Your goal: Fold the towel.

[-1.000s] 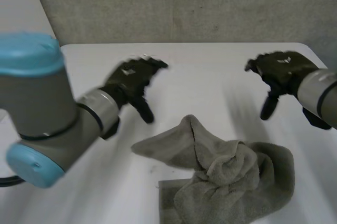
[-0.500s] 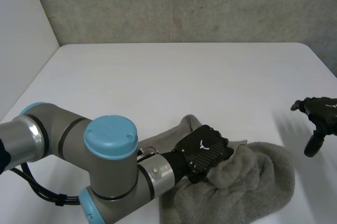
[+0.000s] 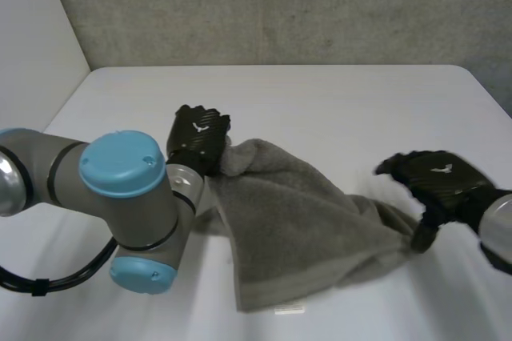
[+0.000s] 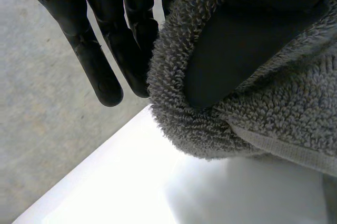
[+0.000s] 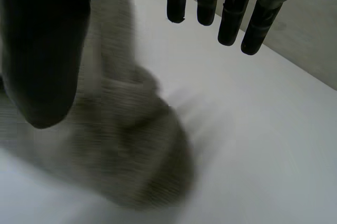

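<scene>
Since the earlier frame, the left hand [image 3: 198, 137] had travelled from the crumpled middle of the towel [image 3: 296, 229] toward the left side of the worktop [image 3: 336, 109], drawing cloth with it. The towel was therefore no longer a heap but lay stretched as a broad sheet between the two hands. The right hand [image 3: 436, 185] had come inward from the right edge to the towel's opposite, bunched end. This arrangement was judged to serve spreading: one corner was held and pulled out so the sheet could be flattened before any fold was made. In the left wrist view, the towel's corner was wrapped and pinched at the left hand, with two fingers [image 4: 97, 61] extended straight beside the cloth. In the right wrist view, the fingers [image 5: 231, 21] of the right hand were straight and spread well apart from the thumb, hanging over the bunched end without gripping it. Whether the thumb touched the cloth could not be determined.
</scene>
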Action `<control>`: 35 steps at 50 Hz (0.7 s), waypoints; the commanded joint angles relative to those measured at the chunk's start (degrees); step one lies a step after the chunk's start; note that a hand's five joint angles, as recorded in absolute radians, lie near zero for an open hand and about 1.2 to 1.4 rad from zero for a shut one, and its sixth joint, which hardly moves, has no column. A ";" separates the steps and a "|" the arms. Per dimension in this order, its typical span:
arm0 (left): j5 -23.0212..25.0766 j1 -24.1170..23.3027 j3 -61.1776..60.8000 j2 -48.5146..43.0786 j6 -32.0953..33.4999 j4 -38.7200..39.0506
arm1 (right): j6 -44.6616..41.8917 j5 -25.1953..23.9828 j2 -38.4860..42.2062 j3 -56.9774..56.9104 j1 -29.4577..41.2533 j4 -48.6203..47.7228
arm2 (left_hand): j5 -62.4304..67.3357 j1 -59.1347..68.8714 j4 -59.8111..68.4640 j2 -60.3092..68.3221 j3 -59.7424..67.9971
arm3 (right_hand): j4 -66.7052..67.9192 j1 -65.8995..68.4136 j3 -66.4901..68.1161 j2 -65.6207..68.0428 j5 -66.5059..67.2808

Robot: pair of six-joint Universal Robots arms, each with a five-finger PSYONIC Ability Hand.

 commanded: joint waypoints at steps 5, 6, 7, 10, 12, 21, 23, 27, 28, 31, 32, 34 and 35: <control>0.45 3.82 -3.92 3.65 0.45 -0.03 | -0.02 -0.12 3.81 -1.05 12.55 -0.98 | 11.83 12.83 10.32 10.30 10.39 | -4.53 -1.81 -3.79 -3.75 -3.17; 0.45 3.83 -3.93 3.65 0.45 -0.03 | -0.11 0.58 5.89 -2.01 13.94 -1.42 | 11.83 12.83 10.32 10.30 10.39 | -4.53 -1.81 -3.79 -3.75 -3.17; 0.45 4.61 -4.28 4.00 0.36 -0.03 | -0.11 0.59 5.92 -2.02 13.95 -1.42 | 11.83 12.83 10.32 10.30 10.39 | -4.53 -1.81 -3.79 -3.75 -3.17; 0.45 6.98 -5.59 4.97 0.36 -0.03 | 0.16 3.13 8.73 -3.25 17.20 -2.83 | 11.83 12.83 10.32 10.30 10.39 | -4.53 -1.81 -3.79 -3.75 -3.17; 0.45 8.03 -6.47 5.75 0.44 -0.03 | -0.11 5.76 9.78 -3.34 21.05 -5.45 | 11.83 12.83 10.32 10.30 10.39 | -4.53 -1.81 -3.79 -3.75 -3.17; 0.80 9.01 -9.20 6.90 -0.08 -0.03 | -1.95 7.53 14.09 -1.05 25.91 -15.48 | 11.83 12.83 10.32 10.30 10.39 | -4.53 -1.81 -3.79 -3.75 -3.17; 0.89 9.01 -9.38 7.08 -0.08 -0.03 | -3.70 7.53 16.10 -0.53 26.43 -18.98 | 11.83 12.83 10.32 10.30 10.39 | 5.92 8.64 6.66 6.70 7.28; 0.71 9.01 -9.73 7.69 -0.17 -0.03 | -4.15 7.88 17.95 -1.14 26.35 -22.67 | 11.83 12.83 10.32 10.30 10.39 | 27.06 29.78 27.79 27.84 28.42; 0.71 9.01 -9.73 7.70 -0.17 -0.03 | -3.98 8.40 18.83 -1.66 26.00 -24.26 | 11.83 12.83 10.32 10.30 10.39 | 42.34 45.05 43.07 43.11 43.69; 0.71 9.01 -10.52 9.01 -0.26 -0.38 | -3.97 10.24 19.80 -3.33 25.82 -26.99 | 11.83 12.83 10.32 10.30 10.39 | 65.39 68.11 66.13 66.17 66.75; 0.71 9.01 -11.13 9.71 -0.34 -0.64 | -3.98 10.25 19.80 -3.34 25.82 -27.00 | 11.83 12.83 10.32 10.30 10.39 | 65.47 68.19 66.21 66.25 66.83; 0.62 8.92 -11.66 10.59 -0.43 -1.00 | -4.06 12.79 19.28 -6.22 25.64 -27.61 | 11.83 12.83 10.32 10.30 10.39 | 65.47 68.19 66.21 66.25 66.83; 0.62 8.84 -12.18 11.38 -0.43 -1.35 | -4.06 12.80 19.28 -6.24 25.64 -27.61 | 11.83 12.83 10.32 10.30 10.39 | 65.47 68.19 66.21 66.25 66.83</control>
